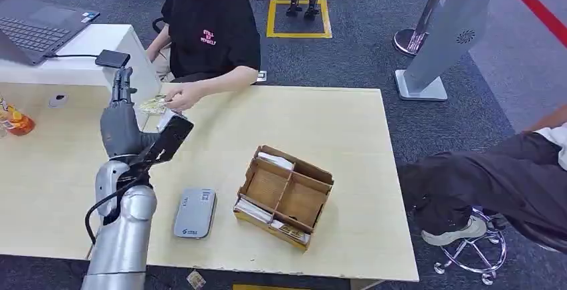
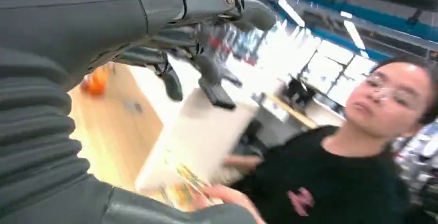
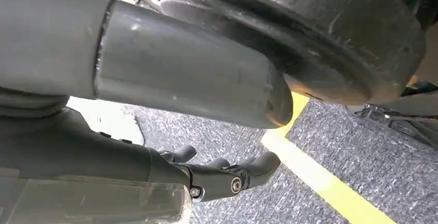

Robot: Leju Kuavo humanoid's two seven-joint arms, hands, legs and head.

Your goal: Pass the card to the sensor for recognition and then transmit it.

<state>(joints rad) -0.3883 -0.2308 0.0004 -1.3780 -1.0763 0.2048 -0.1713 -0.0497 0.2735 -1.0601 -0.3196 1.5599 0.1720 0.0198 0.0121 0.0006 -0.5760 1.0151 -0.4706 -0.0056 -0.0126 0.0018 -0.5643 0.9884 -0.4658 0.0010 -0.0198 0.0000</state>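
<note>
Left hand [image 1: 120,119] open, empty; person's hand [image 1: 184,96] at 1 o'clock pinches card [image 1: 153,105]. I'd hold steady, retract slowly.

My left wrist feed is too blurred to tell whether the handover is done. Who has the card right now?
Observer: The person's hand holds the card. The left robot hand is raised beside it, open, holding nothing.
Operator: Where's the reader?
Observer: The grey reader lies flat on the table on the robot's side, next to a wooden box.
Operator: And the right robot hand?
Observer: The right robot hand hangs empty over carpet with a yellow line.
</note>
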